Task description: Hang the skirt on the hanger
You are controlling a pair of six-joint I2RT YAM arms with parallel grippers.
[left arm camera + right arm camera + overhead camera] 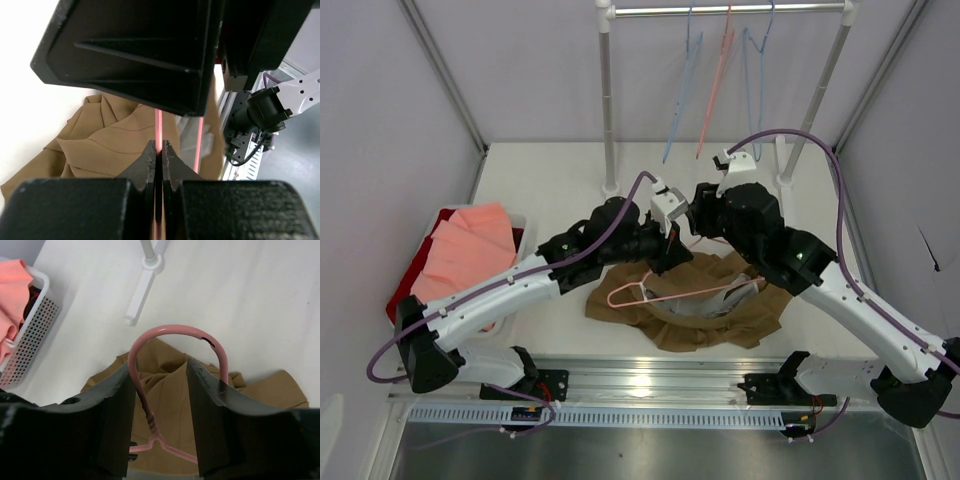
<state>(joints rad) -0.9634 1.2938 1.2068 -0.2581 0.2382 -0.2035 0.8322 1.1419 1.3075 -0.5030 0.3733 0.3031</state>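
Observation:
The tan-brown skirt (720, 325) lies crumpled on the table in front of the arms, with white lining showing near its middle. It also shows in the left wrist view (110, 140) and the right wrist view (170, 390). The pale-pink hanger (670, 294) lies over it, its hook raised towards the grippers. My left gripper (672, 243) (159, 147) is shut on one wire of the hanger (158, 125). My right gripper (700, 228) (159, 365) is open, its fingers on either side of the hanger's hook (170, 330). The hook's neck runs beside one finger.
A white perforated basket (523, 232) (35, 320) at the left holds a salmon-pink garment (470, 245) and red cloth. A clothes rack (608, 100) stands at the back with thin blue hangers (685, 90) and a pink one. Its foot (142, 295) is just beyond the skirt.

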